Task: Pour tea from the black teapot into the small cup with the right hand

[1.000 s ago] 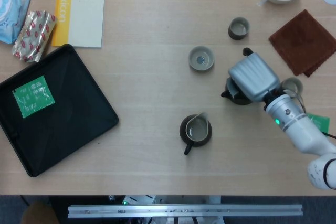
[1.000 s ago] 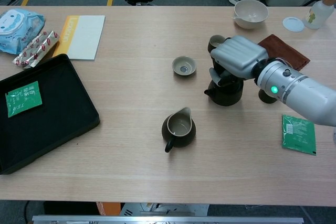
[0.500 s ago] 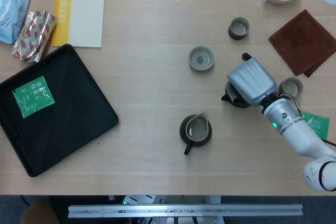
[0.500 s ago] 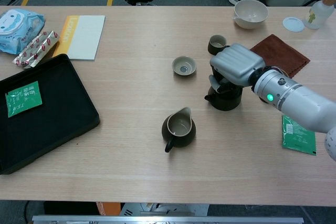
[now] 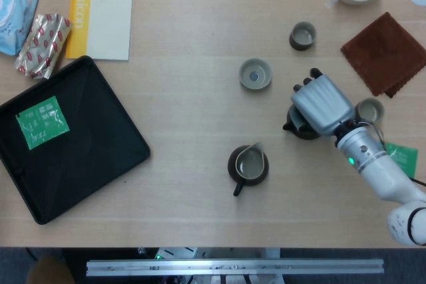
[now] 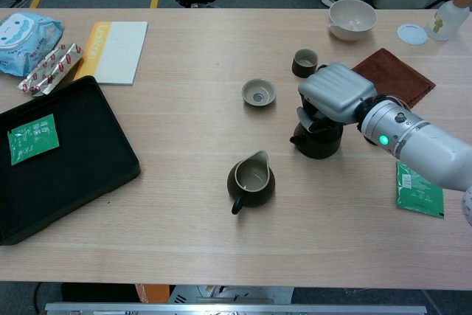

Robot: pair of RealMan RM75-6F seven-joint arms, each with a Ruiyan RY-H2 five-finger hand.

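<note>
Over the round black teapot, the right hand sits with its grey back up and fingers curled down around the pot's top, gripping it. Teapot stands upright on the pale wooden table. Left of the teapot and a little further back: small shallow grey cup, apart from it. Nearer than the teapot, to its left: dark spouted pitcher. Behind the teapot: small dark cup.
</note>
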